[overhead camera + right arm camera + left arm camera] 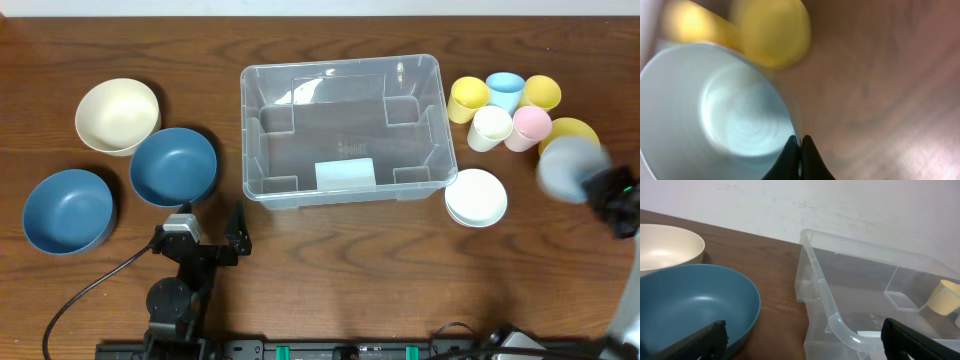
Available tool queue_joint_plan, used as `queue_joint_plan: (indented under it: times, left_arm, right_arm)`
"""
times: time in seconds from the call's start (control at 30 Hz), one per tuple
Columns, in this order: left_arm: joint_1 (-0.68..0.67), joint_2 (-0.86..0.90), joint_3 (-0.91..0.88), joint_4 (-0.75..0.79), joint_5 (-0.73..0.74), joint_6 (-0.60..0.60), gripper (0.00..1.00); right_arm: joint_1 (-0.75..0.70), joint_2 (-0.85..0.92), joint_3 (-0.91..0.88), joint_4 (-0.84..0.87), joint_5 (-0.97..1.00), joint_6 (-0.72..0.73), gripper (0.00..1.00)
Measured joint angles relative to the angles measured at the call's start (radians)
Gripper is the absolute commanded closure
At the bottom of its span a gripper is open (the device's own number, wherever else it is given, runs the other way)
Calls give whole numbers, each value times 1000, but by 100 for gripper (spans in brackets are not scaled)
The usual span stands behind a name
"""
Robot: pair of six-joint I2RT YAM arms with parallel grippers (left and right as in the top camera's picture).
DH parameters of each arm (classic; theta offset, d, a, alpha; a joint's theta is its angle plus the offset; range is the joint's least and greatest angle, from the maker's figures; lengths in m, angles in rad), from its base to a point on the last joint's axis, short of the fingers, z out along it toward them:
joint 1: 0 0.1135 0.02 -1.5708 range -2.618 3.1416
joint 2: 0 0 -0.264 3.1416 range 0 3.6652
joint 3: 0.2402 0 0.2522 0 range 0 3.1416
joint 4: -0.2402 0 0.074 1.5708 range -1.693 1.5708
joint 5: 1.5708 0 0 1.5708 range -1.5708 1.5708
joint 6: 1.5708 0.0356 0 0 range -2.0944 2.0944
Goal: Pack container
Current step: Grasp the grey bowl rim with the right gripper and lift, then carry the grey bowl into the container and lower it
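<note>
Our left gripper (805, 347) stands wide open and holds nothing. The container (816, 270) sits on the desk (775, 265) just ahead of it and to its right, with a blue bowl (690, 305) ahead to its left. Our right gripper (801, 139) is pinched shut on the rim of a pale grey bowl (735, 110), and the container lies well to its left.

A wooden table (340, 260) bears a clear container (247, 130) at its middle. To the left sit a cream bowl (117, 116) and two blue bowls (173, 166); to the right, pastel cups (490, 127) and white bowls (476, 197).
</note>
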Motion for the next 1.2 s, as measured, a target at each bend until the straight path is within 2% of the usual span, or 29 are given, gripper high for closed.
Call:
queue_joint_plan:
  times: [0.1,0.2,0.33,0.57,0.7,0.87,1.2]
  left_arm:
    - [0,0,0,0,0,0,2]
    - [0,0,0,0,0,0,2]
    - [0,0,0,0,0,0,2]
    - [0,0,0,0,0,0,2]
    - [0,0,0,0,0,0,2]
    - [0,0,0,0,0,0,2]
    - [0,0,0,0,0,0,2]
  right_arm:
    - [28,-62,88,16,-100,-66,99]
    - [122,-108,149,26,-198,-134,99]
    - [356,-143,177,48,-239,-200,99]
    - [797,-90,178,91,-17,-238,99]
    - [961,2,179,138,160,-238,99]
    - [1043,138,179,238,310,-237,99]
    - [1046,370,179,386,440,-237,99]
